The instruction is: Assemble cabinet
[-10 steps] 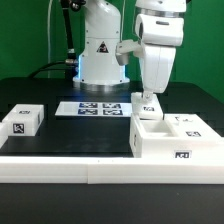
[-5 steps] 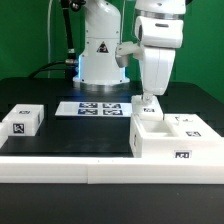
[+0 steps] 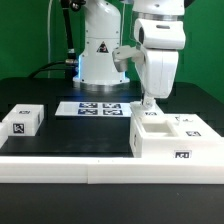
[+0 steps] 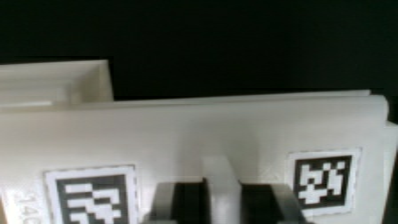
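Note:
The cabinet body (image 3: 172, 142), a white boxy part with open compartments and tags, stands at the exterior view's right. My gripper (image 3: 150, 104) hangs straight down over its far left corner. In the wrist view the gripper (image 4: 228, 202) has its two dark fingers (image 4: 185, 204) close together with a thin white strip between them. This strip is a raised part of a white panel (image 4: 214, 135) that carries two tags. The jaws look shut on this panel.
A small white tagged box (image 3: 21, 121) lies at the exterior view's left. The marker board (image 3: 92, 107) lies in front of the white robot base (image 3: 100, 55). A long white ledge (image 3: 60, 168) runs along the front.
The gripper has shifted a little down. The small tag seen just beside its fingertips earlier still shows.

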Tool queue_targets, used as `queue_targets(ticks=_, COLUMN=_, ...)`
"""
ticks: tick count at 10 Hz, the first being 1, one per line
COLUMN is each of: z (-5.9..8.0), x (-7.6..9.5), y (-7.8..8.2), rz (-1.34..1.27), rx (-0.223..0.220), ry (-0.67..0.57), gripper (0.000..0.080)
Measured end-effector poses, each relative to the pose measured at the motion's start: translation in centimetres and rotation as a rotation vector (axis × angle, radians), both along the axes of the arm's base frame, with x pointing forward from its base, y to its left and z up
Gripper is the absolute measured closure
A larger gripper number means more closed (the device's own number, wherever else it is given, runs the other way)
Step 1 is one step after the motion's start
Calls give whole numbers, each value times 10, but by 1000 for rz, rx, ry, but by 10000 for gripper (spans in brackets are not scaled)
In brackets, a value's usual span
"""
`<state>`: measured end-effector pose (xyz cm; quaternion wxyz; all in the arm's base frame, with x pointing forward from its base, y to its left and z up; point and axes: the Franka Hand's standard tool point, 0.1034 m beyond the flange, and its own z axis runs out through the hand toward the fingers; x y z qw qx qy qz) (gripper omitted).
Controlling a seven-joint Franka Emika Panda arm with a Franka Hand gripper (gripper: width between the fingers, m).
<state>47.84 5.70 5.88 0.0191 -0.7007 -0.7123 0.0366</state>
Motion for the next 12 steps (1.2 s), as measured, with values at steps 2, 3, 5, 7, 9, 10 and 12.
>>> queue_targets(ticks=2, z=1, x=1, y=-1, rz=4, rx=6, ry=-18, gripper=729)
queue_targets(ticks=3, z=1, x=1, y=-1, rz=4, rx=6, ry=-18, gripper=729)
queue_targets(ticks=5, z=1, x=8, y=-2, rz=6, rx=9, ry=-25, gripper=729)
queue_targets(ticks=7, z=3, x=24, y=-1, rz=1, rx=14, ry=-41, gripper=729)
queue_targets(ticks=9, z=3, x=41, y=1, rz=-3, rx=21, ry=-60, gripper=729)
queue_targets(ticks=10, z=3, x=49, y=1, rz=-5, rx=25, ry=-69, gripper=729)
queue_targets(ticks=12, z=3, x=65, y=2, rz=-9, rx=33, ry=-91, gripper=729)
